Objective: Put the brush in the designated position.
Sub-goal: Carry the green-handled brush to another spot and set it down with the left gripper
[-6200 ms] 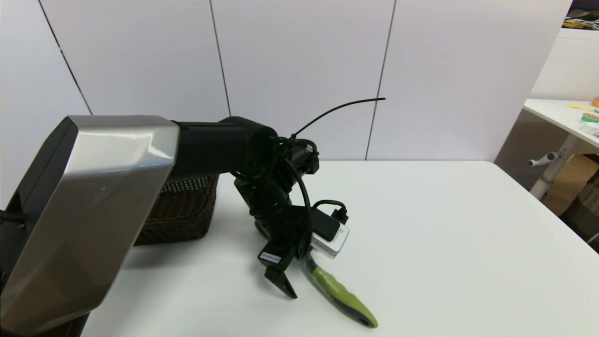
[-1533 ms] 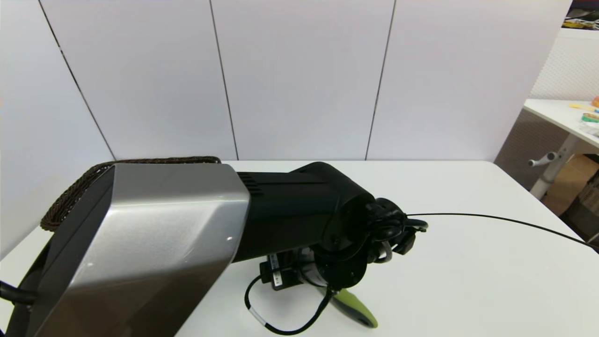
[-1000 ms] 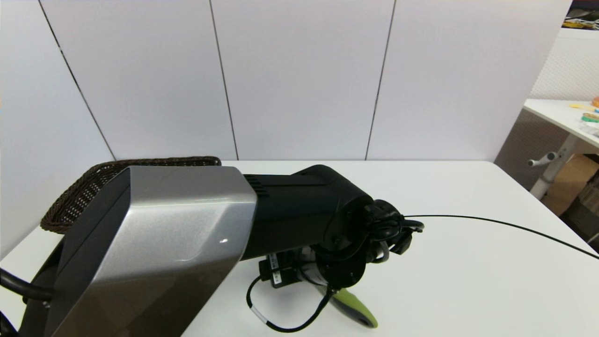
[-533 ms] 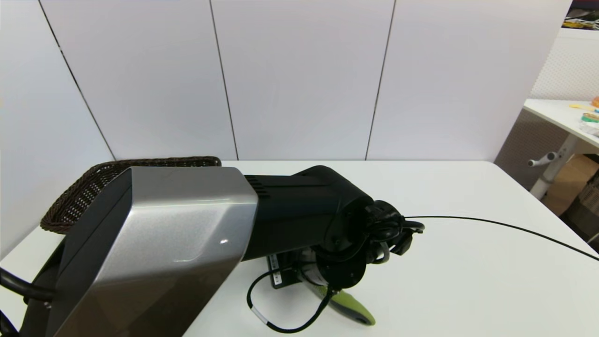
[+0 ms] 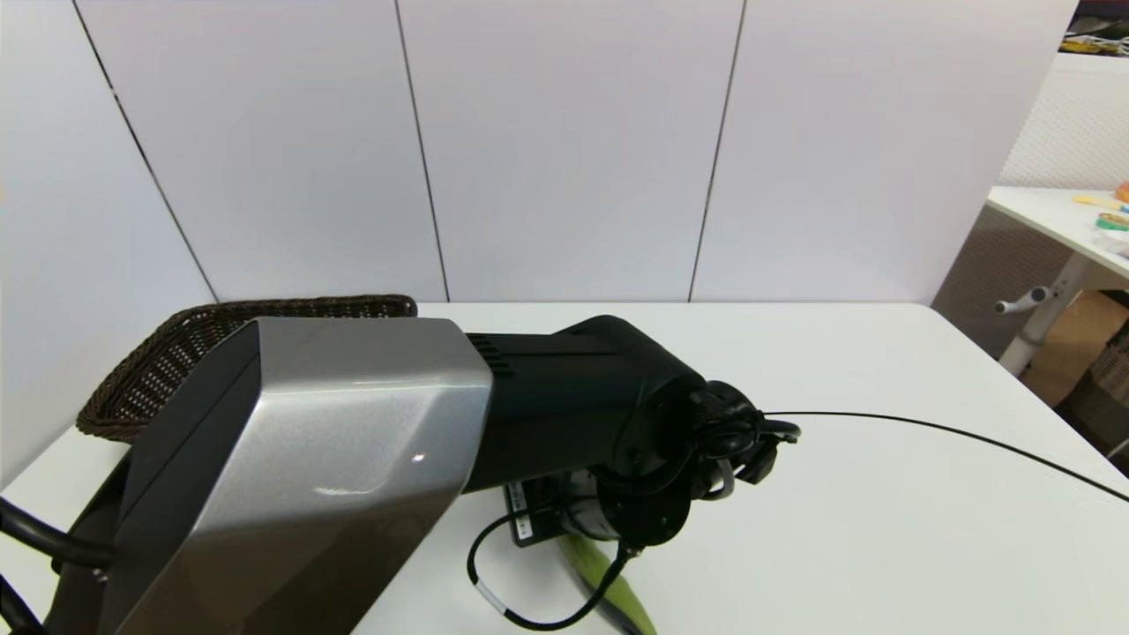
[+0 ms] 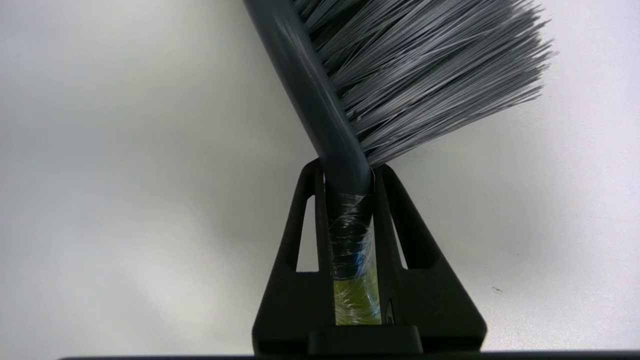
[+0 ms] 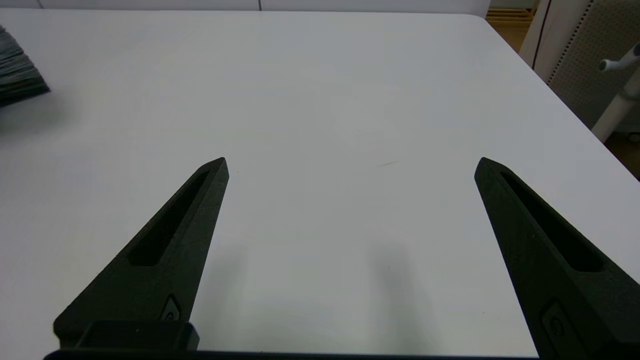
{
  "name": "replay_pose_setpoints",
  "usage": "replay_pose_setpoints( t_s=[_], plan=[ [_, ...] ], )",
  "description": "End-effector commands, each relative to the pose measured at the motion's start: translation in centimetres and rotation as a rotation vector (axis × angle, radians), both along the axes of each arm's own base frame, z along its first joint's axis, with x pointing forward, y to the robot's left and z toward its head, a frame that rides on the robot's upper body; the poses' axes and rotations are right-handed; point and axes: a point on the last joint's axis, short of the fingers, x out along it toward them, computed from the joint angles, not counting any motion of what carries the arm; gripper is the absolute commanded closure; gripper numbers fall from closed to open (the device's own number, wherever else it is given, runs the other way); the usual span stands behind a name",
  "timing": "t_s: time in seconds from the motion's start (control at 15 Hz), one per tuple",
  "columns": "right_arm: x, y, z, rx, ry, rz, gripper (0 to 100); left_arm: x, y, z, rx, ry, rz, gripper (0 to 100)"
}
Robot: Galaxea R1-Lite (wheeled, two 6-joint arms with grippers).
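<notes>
Brush [image 6: 345, 150] is clamped in the left hand [image 6: 348, 172], both black fingers [image 6: 300, 240] pressed tight on the neck where the dark head meets the olive-green handle. Left wrist view: grey bristles [image 6: 425, 75] fan out to one side, head tilted, cut off by the frame edge; white tabletop [image 6: 125, 175] behind it, can't tell whether the bristles touch it. Handle mostly hidden between the fingers, only a green sliver visible.

Head view: left arm [image 5: 309, 467] fills the foreground and hides the hand and brush head completely. Only a bit of green handle [image 5: 609, 586] pokes out under the wrist, running off the bottom edge, near the front of the tabletop. Loose black cable [image 5: 953, 437] trails from the wrist across the tabletop to the right.

Dark brown wicker basket [image 5: 176, 353] sits at the far left of the tabletop, largely hidden behind the arm; inside not visible.

Right hand [image 7: 350, 165] hovers low over bare tabletop, fingers spread wide, holding nothing. Bristle tips [image 7: 20, 70] show at the edge of the right wrist view, well apart from that hand. Right arm is out of the head view.
</notes>
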Motion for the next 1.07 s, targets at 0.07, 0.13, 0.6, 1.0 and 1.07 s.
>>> replay_pose_setpoints(
  t_s=[0.07, 0.13, 0.6, 1.0, 1.07],
  plan=[
    [0.0, 0.0, 0.0, -0.001, 0.002, 0.0, 0, -0.1, 0.3, 0.8, -0.007, -0.009, -0.002, 100],
    [0.0, 0.0, 0.0, -0.001, 0.002, 0.0, 0, -0.2, 0.4, 1.2, -0.014, -0.014, -0.004, 100],
    [0.0, 0.0, 0.0, -0.001, 0.002, 0.0, 0, 0.0, 3.3, 6.4, -0.031, -0.103, -0.039, 100],
    [0.0, 0.0, 0.0, -0.001, 0.002, 0.0, 0, 2.6, 8.3, 11.3, 0.024, -0.255, 0.01, 100],
    [0.0, 0.0, 0.0, -0.001, 0.002, 0.0, 0, 3.1, 8.9, 11.9, 0.011, -0.278, 0.027, 100]
  ],
)
